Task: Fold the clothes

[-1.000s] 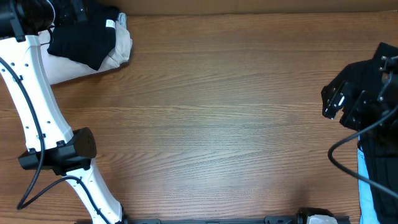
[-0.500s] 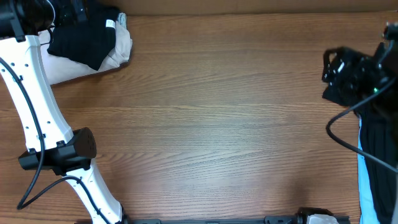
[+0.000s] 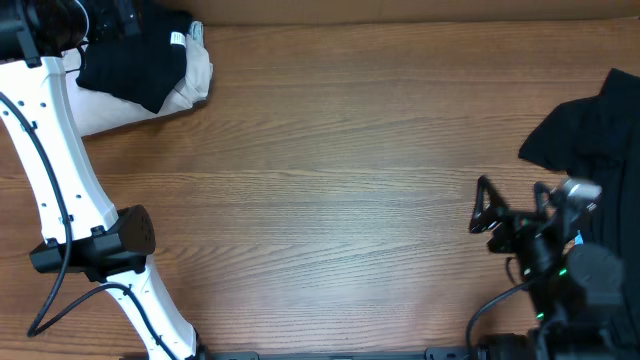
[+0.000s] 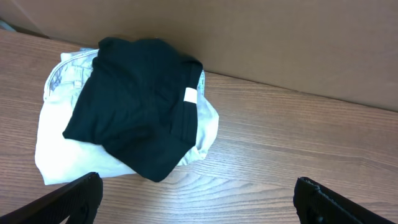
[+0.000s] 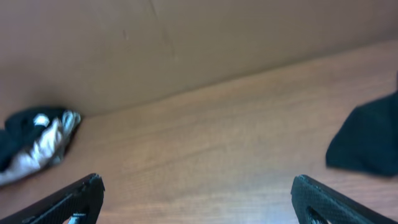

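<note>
Reach settles the matter: the loose black garment point(image 3: 588, 122) lies crumpled at the 3 o'clock edge of the surface point(image 3: 340, 180). It runs off the overhead frame, so its full outline cannot be told, but its visible mass stretches roughly from 2 o'clock toward 4 o'clock. The right claw point(image 5: 196, 182) hangs near it above bare wood, fingers spread wide with nothing between them. From that claw the garment sits up toward 2 o'clock in the overhead view. In the right wrist view only a dark corner of it shows at the 3 o'clock side, so the claw is aimed past the cloth, toward the back wall point(image 5: 186, 43). The left claw point(image 4: 196, 183) is well apart from this garment, across the surface at the 10 o'clock corner, equally wide and empty. It is poised over a stack where a folded black garment point(image 4: 134, 115) with a small white label point(image 4: 190, 95) rests on a cream garment point(image 4: 53, 146). That stack looks finished, so the loose piece is probably next, and the right arm is plainly the nearer one. It would likely need to swing round toward 2 o'clock, come down on the near edge, then draw the cloth toward the middle where both arms can spread it.
</note>
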Controlling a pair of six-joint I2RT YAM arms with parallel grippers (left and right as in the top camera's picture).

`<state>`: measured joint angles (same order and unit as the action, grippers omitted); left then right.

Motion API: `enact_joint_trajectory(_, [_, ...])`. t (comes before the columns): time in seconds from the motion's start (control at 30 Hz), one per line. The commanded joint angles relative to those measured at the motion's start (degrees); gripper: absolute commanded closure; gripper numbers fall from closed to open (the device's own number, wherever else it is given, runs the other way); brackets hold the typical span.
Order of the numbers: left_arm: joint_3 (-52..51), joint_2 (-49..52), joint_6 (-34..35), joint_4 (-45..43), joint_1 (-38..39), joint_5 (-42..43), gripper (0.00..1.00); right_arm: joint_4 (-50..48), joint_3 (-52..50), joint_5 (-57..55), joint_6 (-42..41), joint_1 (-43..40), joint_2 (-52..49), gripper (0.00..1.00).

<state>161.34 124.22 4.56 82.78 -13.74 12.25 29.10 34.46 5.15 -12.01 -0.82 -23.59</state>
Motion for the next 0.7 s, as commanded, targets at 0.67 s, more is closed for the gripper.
enact_joint_trajectory(0.67, [-0.11,0.17,0.79,-0.09,-0.11,0.46,0.0,-24.48,-34.01,-4.48,-0.15,3.34,23.43,0.0])
